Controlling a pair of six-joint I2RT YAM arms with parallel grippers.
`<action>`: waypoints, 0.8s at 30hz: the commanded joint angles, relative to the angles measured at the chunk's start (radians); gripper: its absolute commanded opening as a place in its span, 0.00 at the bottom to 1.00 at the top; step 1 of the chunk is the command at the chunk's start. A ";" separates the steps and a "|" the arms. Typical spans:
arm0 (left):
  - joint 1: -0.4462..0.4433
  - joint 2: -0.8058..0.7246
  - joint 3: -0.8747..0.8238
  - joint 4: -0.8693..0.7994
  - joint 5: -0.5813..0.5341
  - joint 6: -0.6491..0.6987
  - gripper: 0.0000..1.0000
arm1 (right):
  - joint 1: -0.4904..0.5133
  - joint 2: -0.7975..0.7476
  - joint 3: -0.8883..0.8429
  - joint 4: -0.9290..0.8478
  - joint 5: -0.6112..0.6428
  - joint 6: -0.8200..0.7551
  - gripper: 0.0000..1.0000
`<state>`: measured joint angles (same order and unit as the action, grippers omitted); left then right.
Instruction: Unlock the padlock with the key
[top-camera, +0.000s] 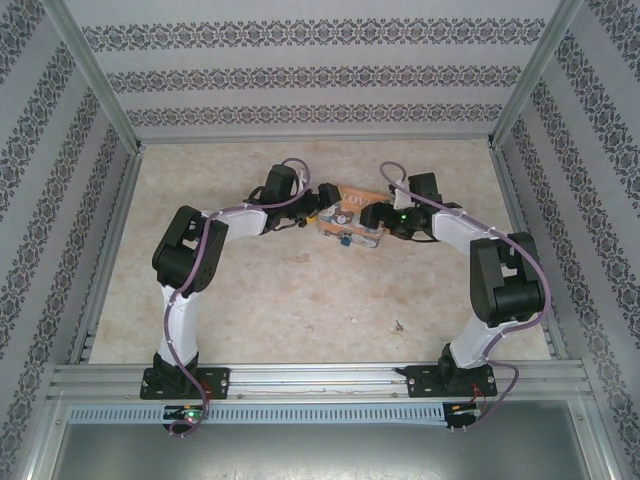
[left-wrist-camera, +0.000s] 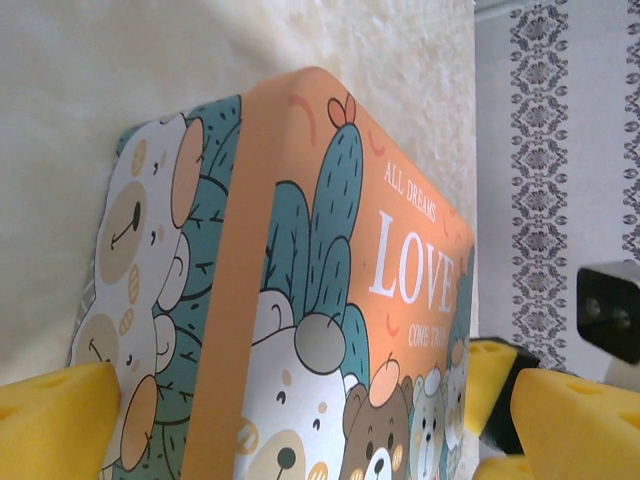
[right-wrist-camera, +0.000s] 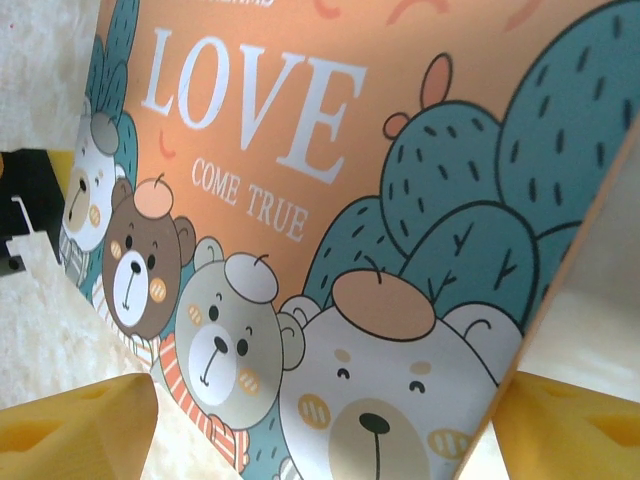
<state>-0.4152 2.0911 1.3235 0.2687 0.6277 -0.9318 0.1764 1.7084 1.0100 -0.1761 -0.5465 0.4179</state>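
Straddling the LOVE tin from both ends, the two arms meet at the middle of the worktop. The left fingers stand fully spread. One yellow pad sits low beside the tin's bear-printed side and the other lies beyond its far end with a gap showing, so they are released and grasp nothing. The right fingers are likewise apart on either side of the tin's lid. A strip of worktop shows between one pad and the tin, so they look released rather than clamped on it.

The padlock appears from above as a small blue speck at the tin's near edge, between the two arms. Its shackle is too small to make out, so whether it is locked cannot be told. A tiny pale object lies on the bare worktop well apart from the tin, nearer the right arm's base. It may be the key, but that is a guess.

Judged from this, the task is at its very start: no key is held and nothing sits in the lock. What is left is to steady the tin or lock, fetch the key, seat it and turn it.
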 joint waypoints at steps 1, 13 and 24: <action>0.001 -0.067 -0.012 0.013 0.061 0.031 1.00 | 0.079 -0.020 -0.009 0.093 -0.011 0.069 0.85; 0.101 -0.104 -0.041 -0.025 0.045 0.072 1.00 | 0.212 -0.034 0.011 0.079 0.210 0.132 0.86; 0.197 -0.238 -0.119 -0.064 -0.011 0.140 0.99 | 0.228 -0.174 0.015 -0.144 0.466 0.071 0.89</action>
<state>-0.2428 1.9224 1.2335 0.2218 0.6266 -0.8398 0.3870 1.6028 1.0164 -0.2379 -0.1917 0.5179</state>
